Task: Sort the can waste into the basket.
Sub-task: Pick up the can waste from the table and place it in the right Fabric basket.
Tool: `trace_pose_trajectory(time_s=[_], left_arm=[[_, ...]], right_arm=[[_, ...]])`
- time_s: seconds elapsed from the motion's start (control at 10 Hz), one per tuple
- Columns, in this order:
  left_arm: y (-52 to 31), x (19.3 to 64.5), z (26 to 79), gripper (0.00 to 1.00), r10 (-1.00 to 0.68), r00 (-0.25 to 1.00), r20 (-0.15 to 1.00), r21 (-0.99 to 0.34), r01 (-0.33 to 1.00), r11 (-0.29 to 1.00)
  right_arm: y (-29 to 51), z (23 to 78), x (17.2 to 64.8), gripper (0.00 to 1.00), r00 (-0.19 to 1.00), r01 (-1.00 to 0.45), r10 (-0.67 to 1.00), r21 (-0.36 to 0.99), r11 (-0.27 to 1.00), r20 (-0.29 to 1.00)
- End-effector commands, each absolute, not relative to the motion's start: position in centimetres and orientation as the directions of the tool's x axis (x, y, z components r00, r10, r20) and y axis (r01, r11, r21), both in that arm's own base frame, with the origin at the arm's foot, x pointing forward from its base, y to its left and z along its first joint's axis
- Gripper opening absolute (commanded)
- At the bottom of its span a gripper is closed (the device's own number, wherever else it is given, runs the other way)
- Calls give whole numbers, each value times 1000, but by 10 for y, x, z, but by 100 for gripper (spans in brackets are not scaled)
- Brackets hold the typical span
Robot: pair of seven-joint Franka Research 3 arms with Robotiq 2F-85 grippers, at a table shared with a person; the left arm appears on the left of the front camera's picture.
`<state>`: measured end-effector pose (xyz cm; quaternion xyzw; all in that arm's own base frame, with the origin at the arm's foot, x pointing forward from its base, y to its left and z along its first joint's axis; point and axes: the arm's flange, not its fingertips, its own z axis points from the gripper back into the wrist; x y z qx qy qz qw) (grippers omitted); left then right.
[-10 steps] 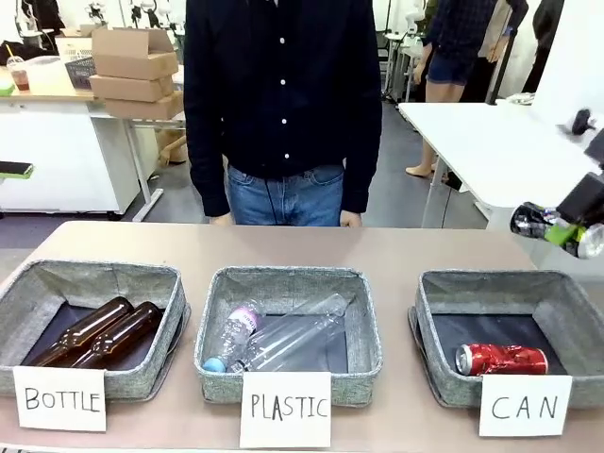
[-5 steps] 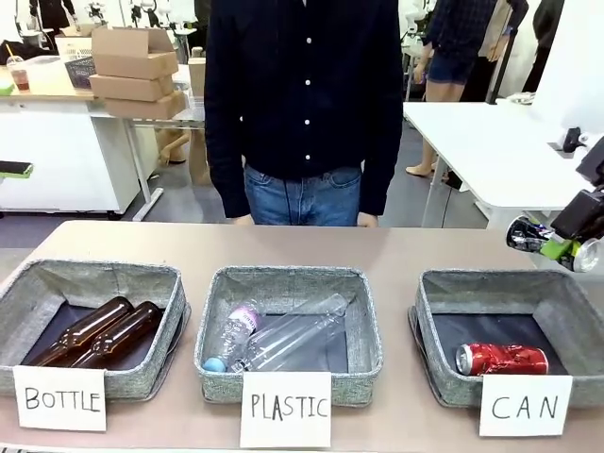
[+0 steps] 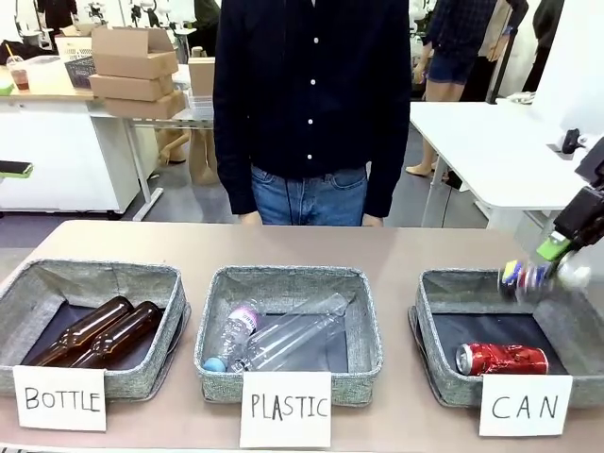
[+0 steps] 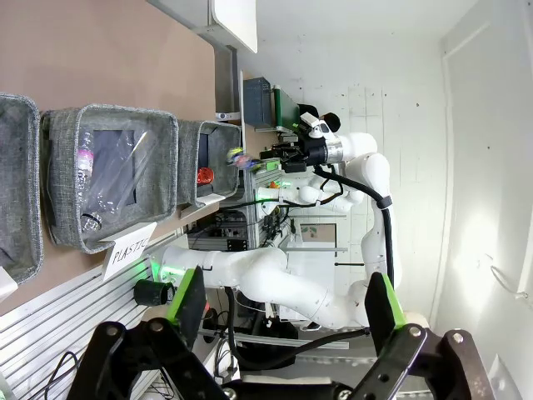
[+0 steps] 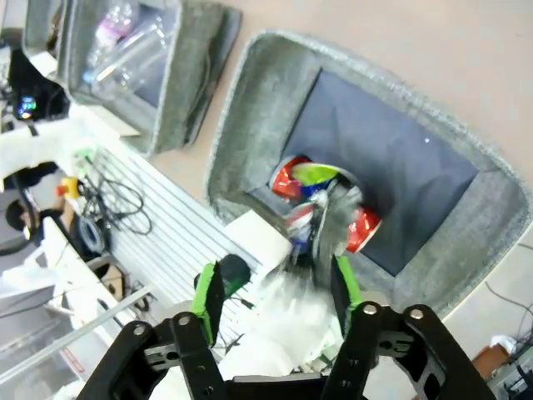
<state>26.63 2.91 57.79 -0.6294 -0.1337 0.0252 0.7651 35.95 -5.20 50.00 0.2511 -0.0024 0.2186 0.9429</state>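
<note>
At the right edge of your front view, the right gripper (image 3: 559, 257) hangs above the far right corner of the CAN basket (image 3: 436, 302). Just below its green fingertips is the colourful can (image 3: 528, 276), a blurred streak in mid-air, apart from the pads. In your right wrist view the jaws stand apart, green pads on either side of the lower middle of the frame, with the same can (image 5: 321, 218) smeared just beyond them over the basket's (image 5: 250, 117) dark floor. The red can (image 3: 501, 359) lies on its side in the near middle part of that basket, behind the white CAN card (image 3: 525, 406).

Your left wrist view shows the left gripper (image 4: 287, 312) at the bottom of the frame, jaws wide apart and holding nothing.

A person in a dark shirt (image 3: 311, 94) stands at the far side of the table, upper centre of the front view.
</note>
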Motion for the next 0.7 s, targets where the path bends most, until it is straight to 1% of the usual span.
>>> trace_pose_trajectory(time_s=[0.0,0.4,0.5,0.6], left_arm=[[27,267,582,100,208,963,173,-973,134,188],[27,267,582,100,208,963,173,-973,134,188],[27,267,582,100,208,963,173,-973,134,188],[27,267,582,100,208,963,173,-973,134,188]], right_arm=[[-52,498,362,100,901,-420,418,467,778,114],[-50,498,362,100,907,-406,406,485,775,110],[-49,500,364,100,916,-386,383,515,765,118],[-48,507,366,100,935,-342,324,610,714,145]])
